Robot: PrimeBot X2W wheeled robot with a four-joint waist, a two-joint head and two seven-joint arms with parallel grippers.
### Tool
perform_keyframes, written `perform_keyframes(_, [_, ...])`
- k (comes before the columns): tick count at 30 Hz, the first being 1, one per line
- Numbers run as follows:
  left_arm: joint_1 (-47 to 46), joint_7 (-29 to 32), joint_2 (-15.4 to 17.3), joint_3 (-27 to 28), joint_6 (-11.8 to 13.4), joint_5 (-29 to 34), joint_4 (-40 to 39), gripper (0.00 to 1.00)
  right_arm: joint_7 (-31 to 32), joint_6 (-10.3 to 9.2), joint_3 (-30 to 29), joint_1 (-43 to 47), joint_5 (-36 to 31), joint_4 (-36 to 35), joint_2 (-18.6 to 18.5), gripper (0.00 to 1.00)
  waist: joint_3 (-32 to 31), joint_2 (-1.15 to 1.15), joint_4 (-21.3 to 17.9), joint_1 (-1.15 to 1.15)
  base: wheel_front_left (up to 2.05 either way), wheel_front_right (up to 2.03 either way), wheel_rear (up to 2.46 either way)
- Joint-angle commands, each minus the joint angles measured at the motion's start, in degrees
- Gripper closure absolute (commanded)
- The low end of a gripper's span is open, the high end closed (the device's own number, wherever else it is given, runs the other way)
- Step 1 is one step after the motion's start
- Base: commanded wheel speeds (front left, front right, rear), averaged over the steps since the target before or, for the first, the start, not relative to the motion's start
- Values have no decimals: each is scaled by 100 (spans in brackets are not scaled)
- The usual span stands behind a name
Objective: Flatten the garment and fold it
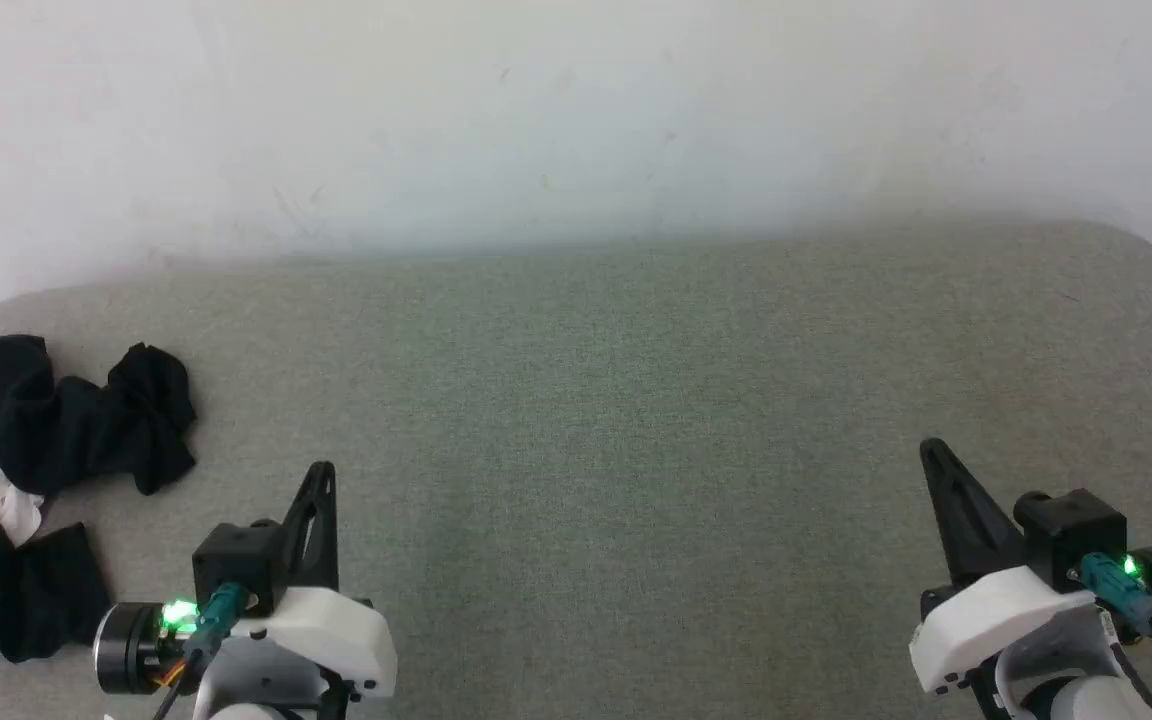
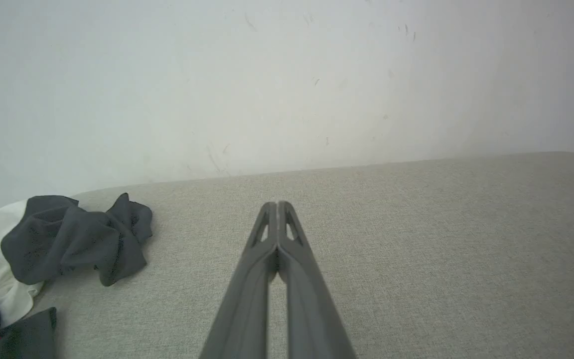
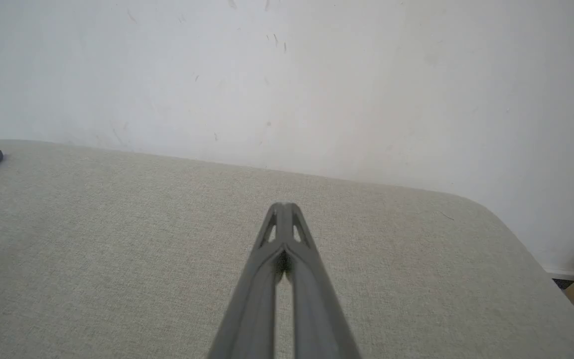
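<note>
Hovering above the grey fabric worktop (image 1: 636, 400) with left gripper (image 1: 324, 480) and right gripper (image 1: 936, 460) empty, fingers pressed together. Well apart from the crumpled garment (image 1: 66, 420) at the worktop's far left edge. Risks catching one black sleeve alone and pulling the heap off.

Open grey surface (image 1: 636, 400) ctr & right; crumpled garment (image 1: 76, 420) at far-left edge, wall (image 1: 576, 120) behind
</note>
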Motion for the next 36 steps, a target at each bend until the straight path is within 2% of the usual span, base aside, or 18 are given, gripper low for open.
perform_keyframes(1, [-73, 1, -17, 23, -47, 20, 17, 100, 3, -11, -2, -86, -12, 8, 18, 100, 0, 0, 0, 0, 0, 0, 0])
perform_keyframes(21, [-73, 1, -17, 23, -47, 20, 17, 100, 3, -11, -2, -86, -12, 8, 18, 100, 0, 0, 0, 0, 0, 0, 0])
perform_keyframes(22, [0, -1, 0, 0, 0, 0, 0, 0, -1, 0, -1, 0, 1, 0, 0, 0, 0, 0, 0, 0, 0, 0, 0])
perform_keyframes(36, [101, -128, 21, -20, 14, 18, -78, 0, -127, -1, -145, 78, 121, -19, -1, 0, 4, 0, 14, 0, 0, 0, 0])
